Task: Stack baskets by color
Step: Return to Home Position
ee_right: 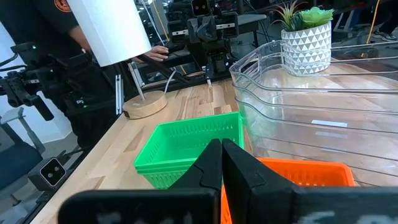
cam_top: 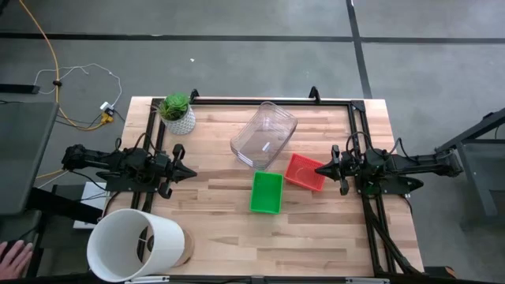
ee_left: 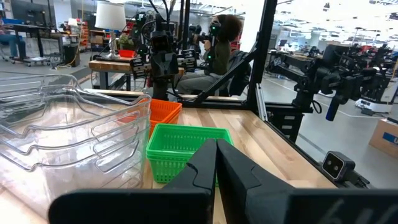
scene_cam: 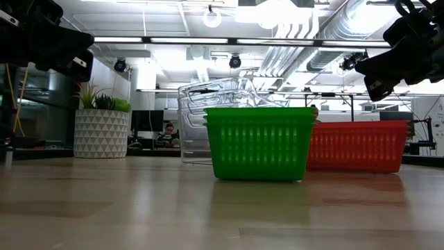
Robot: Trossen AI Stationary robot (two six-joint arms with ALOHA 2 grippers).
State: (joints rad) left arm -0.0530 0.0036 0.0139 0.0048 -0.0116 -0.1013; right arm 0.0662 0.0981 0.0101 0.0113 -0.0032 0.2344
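Note:
A bright green mesh basket stands on the wooden table near the middle; it also shows in the low view. A red basket sits right beside it, toward the right and a little farther back. My left gripper hovers shut at the table's left edge, pointing level toward the baskets. My right gripper hovers shut at the right, its tips above the red basket's edge. In the wrist views the green basket lies beyond the shut fingers.
A stack of clear plastic bins stands behind the baskets. A potted plant is at the far left corner, a white lamp with a wooden base at the near left. A person's hand shows off the table's left.

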